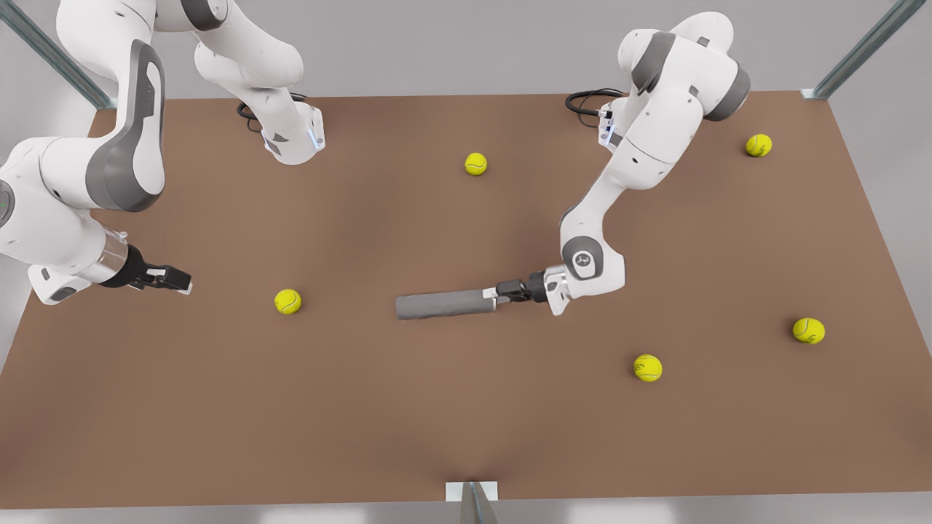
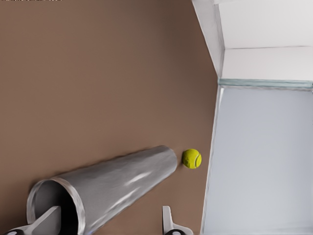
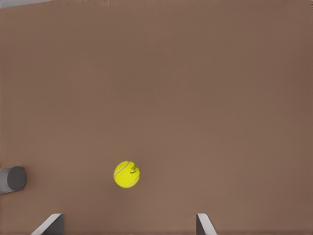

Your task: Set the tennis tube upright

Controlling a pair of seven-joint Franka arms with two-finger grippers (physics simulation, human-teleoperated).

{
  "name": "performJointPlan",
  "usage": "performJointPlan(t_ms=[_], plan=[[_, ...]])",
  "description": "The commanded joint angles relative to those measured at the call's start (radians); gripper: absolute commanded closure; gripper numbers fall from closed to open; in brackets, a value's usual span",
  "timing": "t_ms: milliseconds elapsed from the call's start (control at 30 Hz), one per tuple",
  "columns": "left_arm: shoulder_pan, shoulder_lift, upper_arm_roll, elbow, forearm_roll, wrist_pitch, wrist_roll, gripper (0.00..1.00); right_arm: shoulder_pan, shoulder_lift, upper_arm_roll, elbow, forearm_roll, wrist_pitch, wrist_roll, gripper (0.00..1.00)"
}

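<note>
Straddling the tennis tube's (image 1: 444, 304) open rim, left end effector (image 1: 498, 294) spread; tube lying flat, extending straight ahead. Right end effector (image 1: 175, 279) waiting spread, well apart.

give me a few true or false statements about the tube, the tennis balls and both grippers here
1. The tennis tube lies on its side on the table. True.
2. The left gripper is at the tube's open end, one finger inside the rim. True.
3. The right gripper holds a tennis ball. False: it is open and waits apart from the tube, the nearest ball lying free on the table ahead of it.
4. Three tennis balls are on the table. False: the front view shows five.
5. A ball sits inside the tube's open end. False: the open end looks hollow.
</note>
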Motion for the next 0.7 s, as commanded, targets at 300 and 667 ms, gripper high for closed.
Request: performJointPlan(t_ms=[300,667], plan=[[-0.042,0.028,0.0,0.0,-0.116,-0.007,0.272,0.0,-0.001,-0.003,-0.003,0.027,0.0,0.001,0.031,0.0],[-0.042,0.027,-0.002,-0.007,-0.225,-0.104,0.263,0.0,0.0,-0.001,-0.002,0.026,-0.009,0.021,0.028,0.0]])
